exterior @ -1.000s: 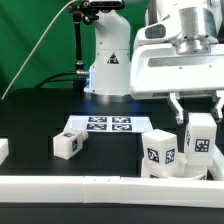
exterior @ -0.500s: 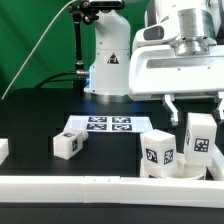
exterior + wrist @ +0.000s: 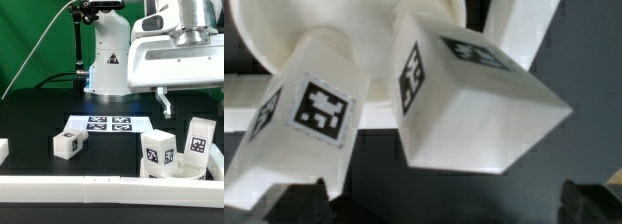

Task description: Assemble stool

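My pincer [image 3: 441, 205] hangs with its jaws apart and nothing between them. One dark fingertip [image 3: 295, 200] shows at each side of the wrist view.

Directly below me is the round white seat [image 3: 183, 171], at the exterior view's right, just behind the long white border bar [image 3: 60, 185]. Two tagged legs stand on it, the first leg [image 3: 158, 152] and the second leg [image 3: 200, 138]. The second reaches higher and seems to lean a little. Whether either is fully seated I cannot tell.

I judge the step in hand to be leaving these two and fetching the loose leg [image 3: 67, 145], which lies on the table just beside the marker board [image 3: 98, 125]. To do this well, I should rise straight up above the second leg before moving sideways, so no finger clips it. Then I should descend with jaws wide, square to the loose leg's flat sides, and close on its middle.

Count:
- one seat
- two standing legs
- one loose leg
- one white block [image 3: 3, 150] cut off at the edge, possibly a fourth leg
- one marker board
- at least two border bars
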